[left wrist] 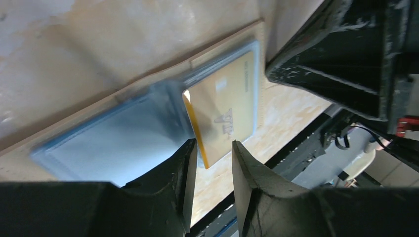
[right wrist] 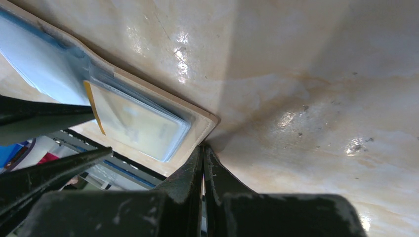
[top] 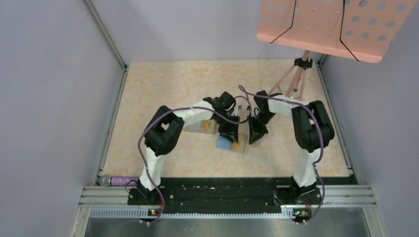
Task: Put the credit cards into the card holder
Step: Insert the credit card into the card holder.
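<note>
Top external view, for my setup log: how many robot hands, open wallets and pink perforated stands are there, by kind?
2 black two-finger robot hands: left hand, right hand
2 open tan wallets with blue-grey lining
1 pink perforated stand
Total: 5

We note a glossy marbled table (right wrist: pixel 296 74), a matt tan leather-like card holder (right wrist: pixel 200 123) with a shiny clear plastic pocket (right wrist: pixel 141 126), and a scuffed black plastic right tool (right wrist: pixel 203 154).
</note>
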You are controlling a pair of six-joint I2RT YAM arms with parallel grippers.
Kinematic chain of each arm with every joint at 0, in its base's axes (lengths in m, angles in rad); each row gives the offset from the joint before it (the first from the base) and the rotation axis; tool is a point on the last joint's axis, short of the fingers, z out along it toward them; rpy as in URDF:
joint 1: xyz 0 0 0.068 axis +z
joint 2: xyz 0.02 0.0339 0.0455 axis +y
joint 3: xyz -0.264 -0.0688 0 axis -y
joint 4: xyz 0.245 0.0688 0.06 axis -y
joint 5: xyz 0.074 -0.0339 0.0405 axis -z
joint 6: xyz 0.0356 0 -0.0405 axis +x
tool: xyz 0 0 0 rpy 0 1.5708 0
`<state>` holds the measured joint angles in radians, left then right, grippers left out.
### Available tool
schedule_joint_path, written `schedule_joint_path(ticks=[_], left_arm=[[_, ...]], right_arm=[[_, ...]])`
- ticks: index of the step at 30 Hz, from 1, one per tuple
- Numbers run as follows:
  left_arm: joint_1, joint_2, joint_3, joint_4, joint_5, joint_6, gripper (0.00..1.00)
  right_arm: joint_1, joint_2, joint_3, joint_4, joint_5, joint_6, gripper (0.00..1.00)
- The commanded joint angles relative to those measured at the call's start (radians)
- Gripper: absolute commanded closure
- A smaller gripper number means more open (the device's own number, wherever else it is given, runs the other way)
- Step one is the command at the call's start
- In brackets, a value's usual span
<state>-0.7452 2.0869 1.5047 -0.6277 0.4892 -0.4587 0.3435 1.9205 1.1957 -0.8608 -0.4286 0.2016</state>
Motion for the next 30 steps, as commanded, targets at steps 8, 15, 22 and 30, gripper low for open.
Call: schedule_joint_path(ticks=[8, 15, 22, 30], left_arm=[[-0.014, 0.055, 0.084, 0.121, 0.202, -0.090, 0.63], [-0.017, 0.024, 0.109, 0.048, 0.103, -0.047, 0.59], [-0.011, -0.073, 0.100, -0.007, -0.079, 0.000, 0.49], [0.039, -0.215, 0.016, 0.095, -0.083, -0.031, 0.46]], right_arm=[[-0.002, 0.009, -0.027, 0.024, 0.076, -0.021, 1.00], [-0.022, -0.036, 0.010, -0.013, 0.182, -0.011, 1.00], [-0.023, -0.056, 0.064, -0.067, 0.305, -0.018, 1.00], [-0.023, -0.103, 0.114, -0.077, 0.400, -0.034, 1.00]])
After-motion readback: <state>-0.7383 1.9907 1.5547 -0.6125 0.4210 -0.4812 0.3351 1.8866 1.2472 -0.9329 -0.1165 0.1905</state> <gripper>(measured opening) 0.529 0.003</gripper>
